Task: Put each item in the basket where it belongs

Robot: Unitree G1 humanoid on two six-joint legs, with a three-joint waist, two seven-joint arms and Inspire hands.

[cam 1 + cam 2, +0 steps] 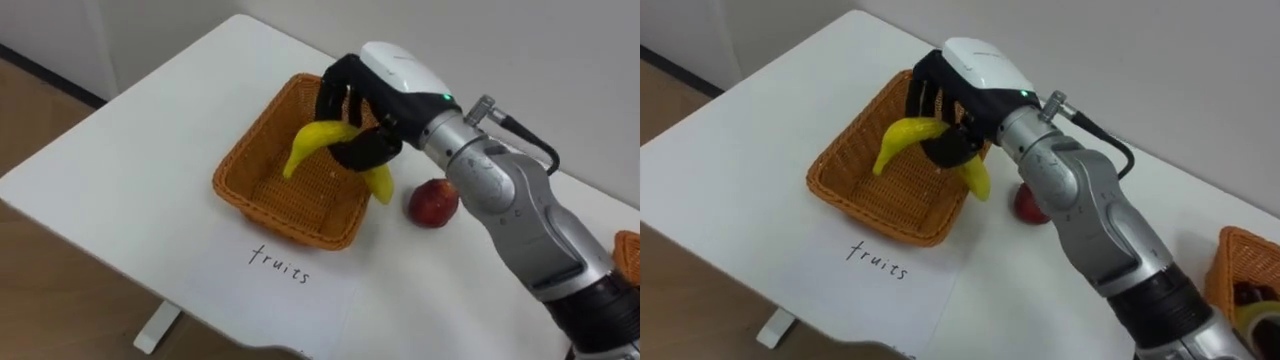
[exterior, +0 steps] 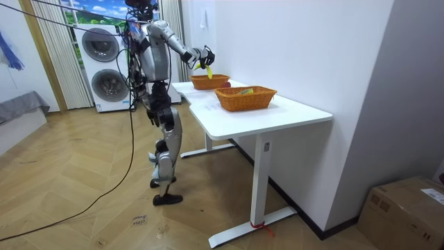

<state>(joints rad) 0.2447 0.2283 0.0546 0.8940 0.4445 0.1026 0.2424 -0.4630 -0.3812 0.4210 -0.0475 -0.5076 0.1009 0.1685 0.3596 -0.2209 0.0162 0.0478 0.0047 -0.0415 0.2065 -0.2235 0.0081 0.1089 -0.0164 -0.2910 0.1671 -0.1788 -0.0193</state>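
My right hand (image 1: 362, 112) (image 1: 950, 100) is shut on a yellow banana (image 1: 318, 140) (image 1: 908, 135) and holds it over the right side of the wicker fruit basket (image 1: 262, 185) (image 1: 845, 175). One end of the banana hangs above the basket's inside, the other sticks out past its right rim. A red apple (image 1: 433, 202) (image 1: 1028, 206) lies on the white table (image 1: 130, 190) just right of the basket. In the room view I stand at the table's long side with the right hand (image 2: 205, 57) raised over the far basket (image 2: 209, 82).
A paper sheet (image 1: 285, 275) with a handwritten label lies in front of the fruit basket, at the table's near edge. A second wicker basket (image 1: 1245, 270) (image 2: 246, 97) with some items stands at the far right. Washing machines (image 2: 104, 66) stand behind me.
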